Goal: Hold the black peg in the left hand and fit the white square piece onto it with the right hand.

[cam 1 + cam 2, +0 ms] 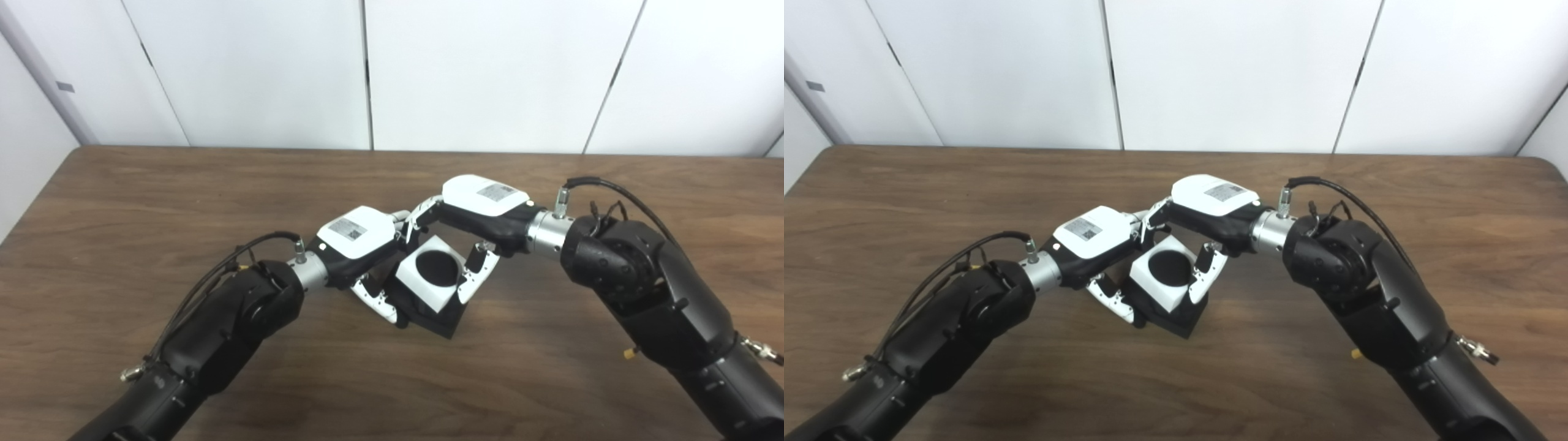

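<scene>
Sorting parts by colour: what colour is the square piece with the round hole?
White square piece, hole looks black; clearest in left eye view.

Black-and-white robot hands and parts over a dark brown wood-grain table (pixel 184 196).

At the table's middle, the white square piece (pixel 422 288) shows a round black centre, with the black peg (pixel 438 320) base just under it. Left of the piece, the left hand (pixel 361 245) has a white back with a small grey label, black body and white fingers. Right of it, the right hand (pixel 484 211) has the same colours. Both arms are glossy black with silver wrists. Behind the table, wall panels (pixel 478 67) are plain white with dark seams.
</scene>
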